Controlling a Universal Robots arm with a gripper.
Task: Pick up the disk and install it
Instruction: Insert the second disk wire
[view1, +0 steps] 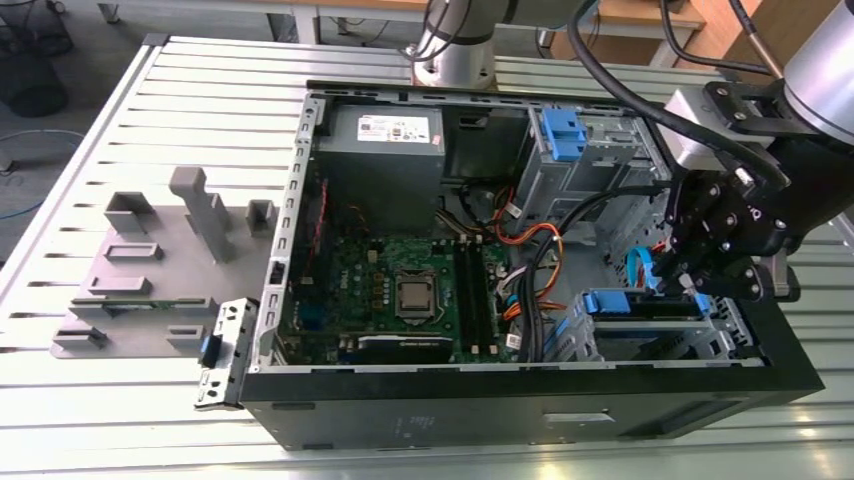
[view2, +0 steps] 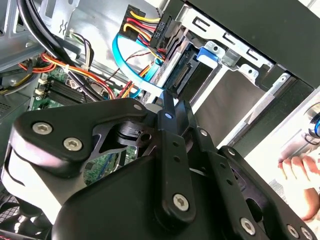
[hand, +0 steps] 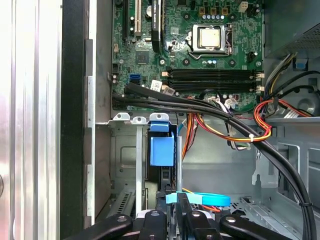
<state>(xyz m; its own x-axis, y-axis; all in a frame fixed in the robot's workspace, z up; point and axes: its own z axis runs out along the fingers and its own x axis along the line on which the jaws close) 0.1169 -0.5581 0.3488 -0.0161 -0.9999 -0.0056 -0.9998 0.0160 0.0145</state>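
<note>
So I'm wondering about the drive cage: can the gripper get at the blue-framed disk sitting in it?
Probably yes. In the exterior view the gripper hangs right at the drive cage, beside the disk in its blue frame. The case is open on top; the blue cable and other wires run close by.

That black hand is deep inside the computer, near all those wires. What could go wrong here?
The blue cable loops right beside the hand and might snag on it. The disk sits in a narrow metal cage; a slight tilt could jam it. A person's fingers show near the case in the second wrist view and could get bumped.
</note>
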